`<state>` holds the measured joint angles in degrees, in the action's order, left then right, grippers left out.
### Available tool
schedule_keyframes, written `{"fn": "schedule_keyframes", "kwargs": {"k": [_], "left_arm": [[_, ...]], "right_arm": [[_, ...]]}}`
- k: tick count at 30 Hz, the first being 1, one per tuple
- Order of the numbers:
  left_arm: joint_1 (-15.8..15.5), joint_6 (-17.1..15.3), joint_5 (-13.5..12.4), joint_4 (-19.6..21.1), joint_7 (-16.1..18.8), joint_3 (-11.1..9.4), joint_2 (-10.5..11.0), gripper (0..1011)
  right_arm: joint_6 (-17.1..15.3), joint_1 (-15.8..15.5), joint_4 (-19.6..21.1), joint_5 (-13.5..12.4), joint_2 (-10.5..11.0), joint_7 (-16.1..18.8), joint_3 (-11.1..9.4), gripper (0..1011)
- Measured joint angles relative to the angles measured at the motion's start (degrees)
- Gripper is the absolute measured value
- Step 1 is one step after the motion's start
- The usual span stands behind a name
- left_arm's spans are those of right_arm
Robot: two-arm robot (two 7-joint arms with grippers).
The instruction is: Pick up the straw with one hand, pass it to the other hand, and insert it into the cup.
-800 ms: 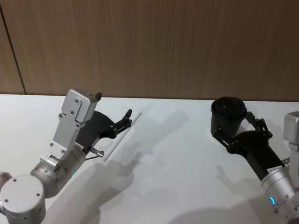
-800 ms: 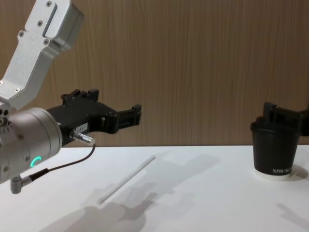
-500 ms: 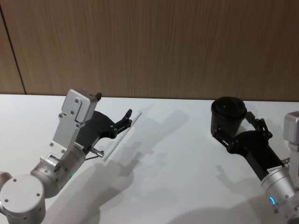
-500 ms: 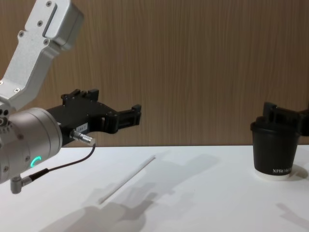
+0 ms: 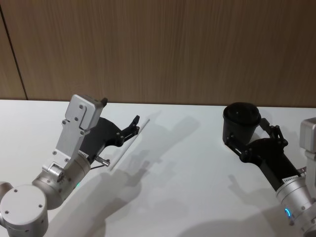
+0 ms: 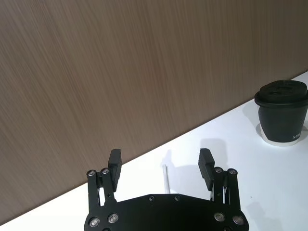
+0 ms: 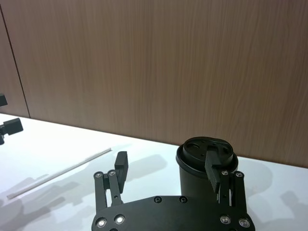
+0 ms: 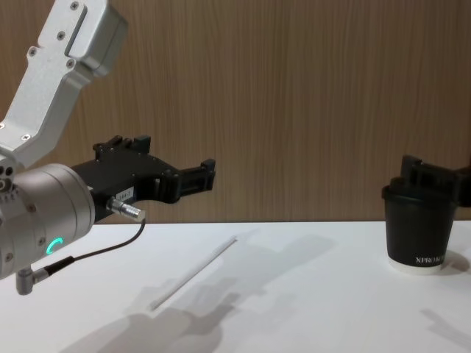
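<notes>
The white straw (image 5: 124, 150) lies flat on the white table, also seen in the chest view (image 8: 195, 271). My left gripper (image 5: 119, 112) hovers open above the straw's far half, with nothing between its fingers; the left wrist view shows the straw's tip (image 6: 166, 174) below the open gripper (image 6: 160, 157). The black lidded cup (image 5: 241, 121) stands upright at the right. My right gripper (image 5: 251, 138) is open in front of the cup, apart from it. In the right wrist view the cup (image 7: 194, 166) stands behind the right finger of that gripper (image 7: 166, 160).
A wood-panel wall (image 5: 163, 49) runs along the table's far edge. Bare white tabletop (image 5: 182, 168) stretches between the straw and the cup. The cup's white lettering (image 8: 429, 259) faces the chest camera.
</notes>
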<state>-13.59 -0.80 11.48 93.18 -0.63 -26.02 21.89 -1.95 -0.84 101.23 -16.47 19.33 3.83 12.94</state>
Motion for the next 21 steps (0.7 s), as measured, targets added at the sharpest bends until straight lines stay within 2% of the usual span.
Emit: {"fn": "schedule_keyframes", "kwargs": {"k": [21], "left_arm": [[0.0,0.0,0.0,0.0,0.0,0.0,0.0,1003]], "right_arm": [[0.0,0.0,0.0,0.0,0.0,0.0,0.0,1001]]}}
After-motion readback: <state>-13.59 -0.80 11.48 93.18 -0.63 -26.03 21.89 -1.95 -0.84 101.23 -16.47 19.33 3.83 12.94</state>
